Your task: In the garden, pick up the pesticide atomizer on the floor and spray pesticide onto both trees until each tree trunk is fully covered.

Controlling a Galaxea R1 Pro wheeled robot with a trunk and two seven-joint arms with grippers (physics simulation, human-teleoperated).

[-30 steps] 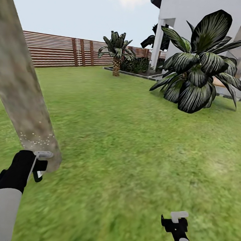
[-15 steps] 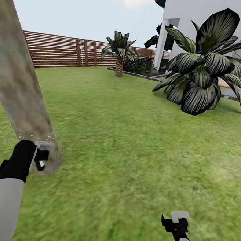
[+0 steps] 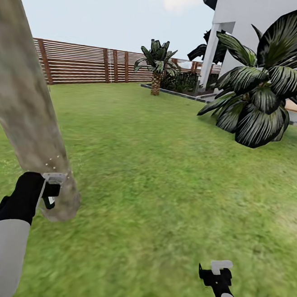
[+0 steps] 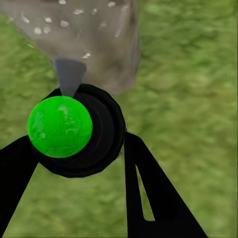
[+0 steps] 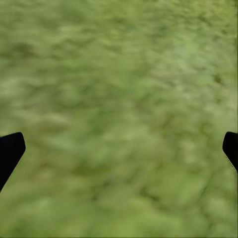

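The left arm reaches forward at the head view's lower left, its white forearm ending in a black wrist, and the left pincer [image 3: 49,193] is closed around the pesticide atomizer [image 4: 74,130], a black fingertip [image 4: 148,198] pressed against each side of its round black body in the wrist view. The right arm sits low at the lower right, its right pincer [image 3: 216,271] spread wide and holding nothing.

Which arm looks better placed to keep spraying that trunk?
The left. Its gripper holds the atomizer right at the trunk, nozzle toward the speckled bark. The right gripper hangs open and empty over the grass, well off to the side.
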